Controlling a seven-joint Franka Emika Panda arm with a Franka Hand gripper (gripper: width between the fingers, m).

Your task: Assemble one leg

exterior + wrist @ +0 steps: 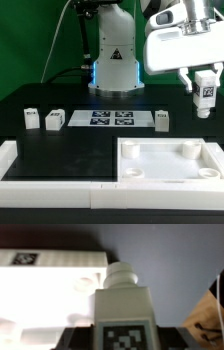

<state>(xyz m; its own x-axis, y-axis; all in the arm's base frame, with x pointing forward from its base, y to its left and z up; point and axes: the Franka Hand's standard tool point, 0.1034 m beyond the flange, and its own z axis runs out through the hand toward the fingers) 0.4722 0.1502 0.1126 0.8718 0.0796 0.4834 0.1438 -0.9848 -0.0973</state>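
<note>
claw (205,80): clamped on leg (206,98)
leg: held above table (90,145), near its edge at the exterior view's right

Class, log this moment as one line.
gripper: shut on small white tagged block leg | leg: off black table | three more legs: on table

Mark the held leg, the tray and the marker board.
held leg (206,93): exterior view, its tagged face.
tray (171,164): exterior view, middle of its bare floor.
marker board (111,119): exterior view, its middle.
</note>
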